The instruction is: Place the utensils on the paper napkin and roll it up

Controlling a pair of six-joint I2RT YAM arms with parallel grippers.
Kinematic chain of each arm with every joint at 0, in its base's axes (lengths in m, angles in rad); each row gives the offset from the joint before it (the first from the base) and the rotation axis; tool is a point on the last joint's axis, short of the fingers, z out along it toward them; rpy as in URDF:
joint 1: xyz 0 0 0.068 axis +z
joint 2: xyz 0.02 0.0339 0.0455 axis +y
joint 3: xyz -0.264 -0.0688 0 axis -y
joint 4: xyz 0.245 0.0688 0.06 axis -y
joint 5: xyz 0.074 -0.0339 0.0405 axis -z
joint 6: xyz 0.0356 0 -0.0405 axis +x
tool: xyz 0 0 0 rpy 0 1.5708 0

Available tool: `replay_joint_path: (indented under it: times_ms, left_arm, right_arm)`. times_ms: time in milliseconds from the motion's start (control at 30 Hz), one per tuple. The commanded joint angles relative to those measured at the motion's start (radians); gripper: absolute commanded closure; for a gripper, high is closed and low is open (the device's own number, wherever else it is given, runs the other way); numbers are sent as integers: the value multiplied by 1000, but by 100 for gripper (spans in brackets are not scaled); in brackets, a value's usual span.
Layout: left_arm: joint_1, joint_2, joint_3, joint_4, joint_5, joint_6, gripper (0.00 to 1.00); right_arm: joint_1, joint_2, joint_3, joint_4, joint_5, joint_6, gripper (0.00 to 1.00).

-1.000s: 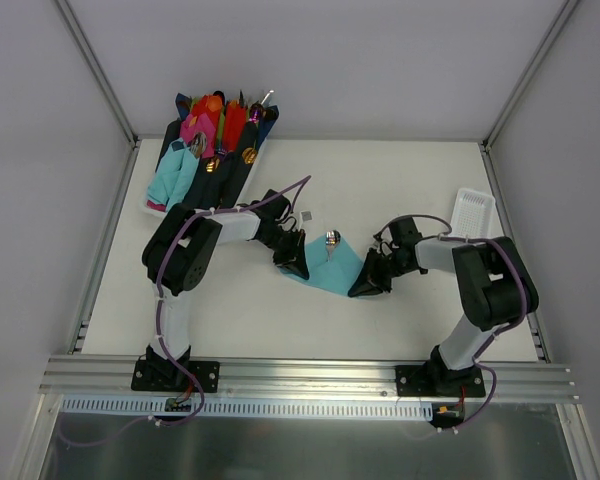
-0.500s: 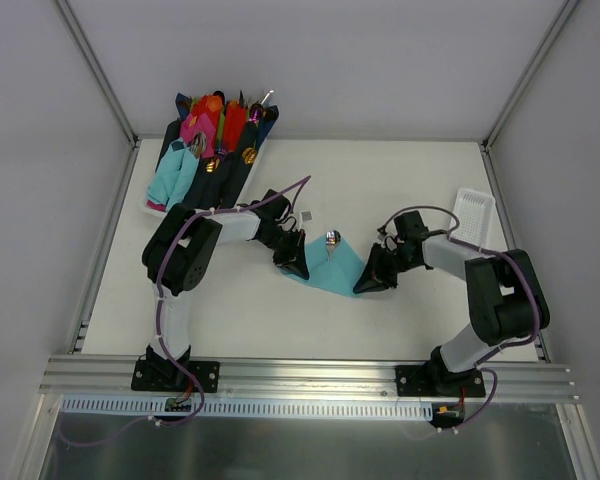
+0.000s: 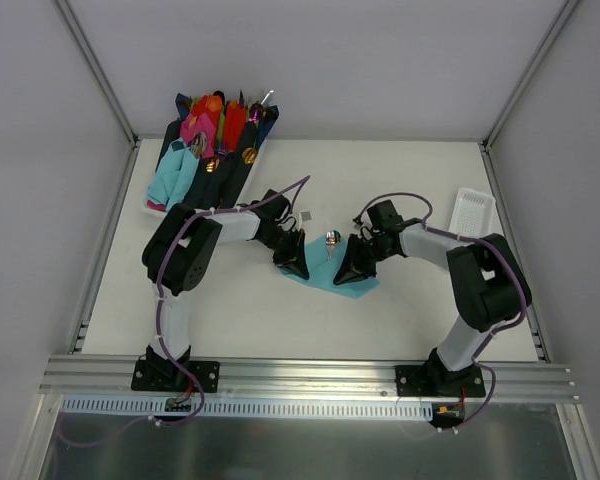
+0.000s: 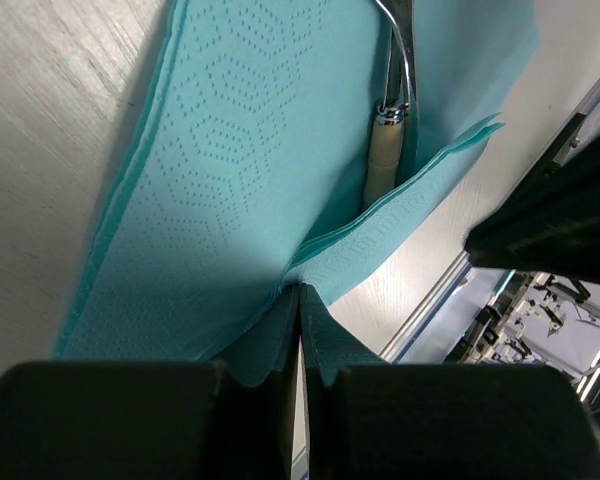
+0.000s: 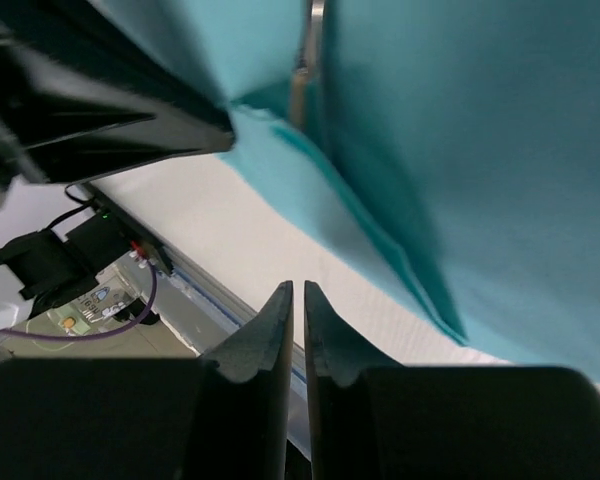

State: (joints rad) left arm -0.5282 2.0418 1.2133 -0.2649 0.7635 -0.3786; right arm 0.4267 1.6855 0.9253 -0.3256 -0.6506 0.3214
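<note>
Teal paper napkin (image 4: 230,180), dot-embossed and matt; utensil (image 4: 386,145) polished metal (beige matt handle); table (image 4: 50,110) faintly grained.

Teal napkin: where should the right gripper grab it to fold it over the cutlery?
Pinch the paper napkin's loose layered edge beside the right gripper, coming in low from the right. The left gripper pins the opposite side, and the utensil lies along the middle.

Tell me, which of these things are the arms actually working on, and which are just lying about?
In the job:
- teal napkin, pinched by the left gripper
- utensil lying in its fold
- right gripper, shut, at the napkin's edge

Lying about:
- tray of napkin bundles, far left
- white basket, far right
</note>
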Motion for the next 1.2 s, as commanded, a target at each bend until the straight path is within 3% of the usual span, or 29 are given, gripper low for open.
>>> replay_joint_path:
  times_ms: [0, 533, 1167]
  left_arm:
    - [10, -11, -1, 0, -4, 3, 98]
    - [5, -204, -70, 62, 126, 27, 89]
    - [-9, -28, -53, 58, 93, -34, 90]
  right_arm:
    - [-2, 45, 4, 5, 37, -8, 89]
    - [-3, 141, 6, 10, 83, -59, 90]
    - [-2, 149, 3, -3, 83, -70, 90]
